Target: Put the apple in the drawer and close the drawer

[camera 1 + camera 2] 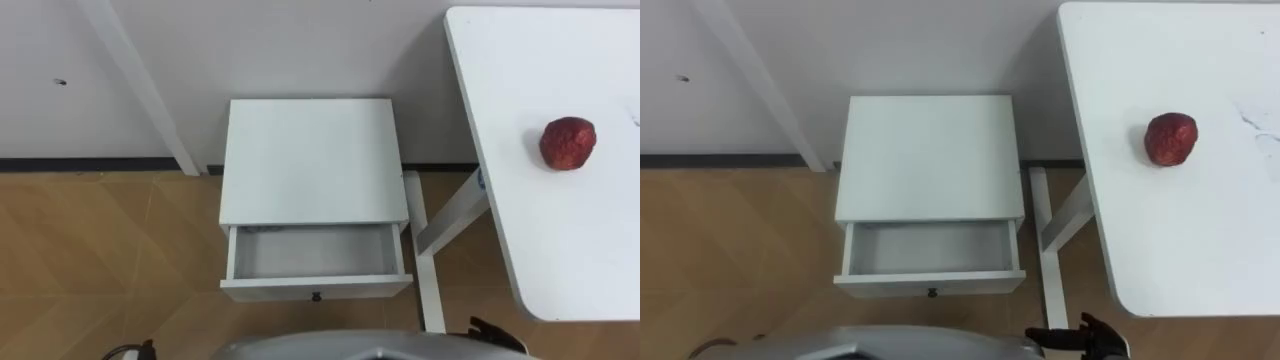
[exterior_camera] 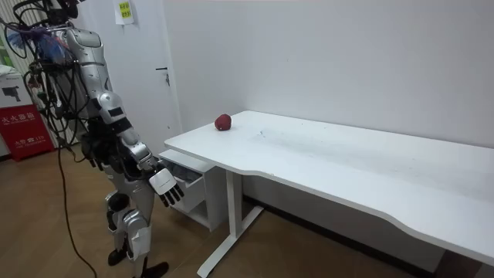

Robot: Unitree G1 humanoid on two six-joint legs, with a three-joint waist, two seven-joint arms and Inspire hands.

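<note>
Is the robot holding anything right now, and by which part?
Nothing seen held: its right hand hangs open and empty, and the apple lies untouched on the white table.

My arms and trunk are silver-grey shells with black joints. Dark cables loop thickly about my shoulders and back. My right hand [image 2: 165, 188] is white-backed and black-fingered, and my chest is a smooth grey curve.
</note>
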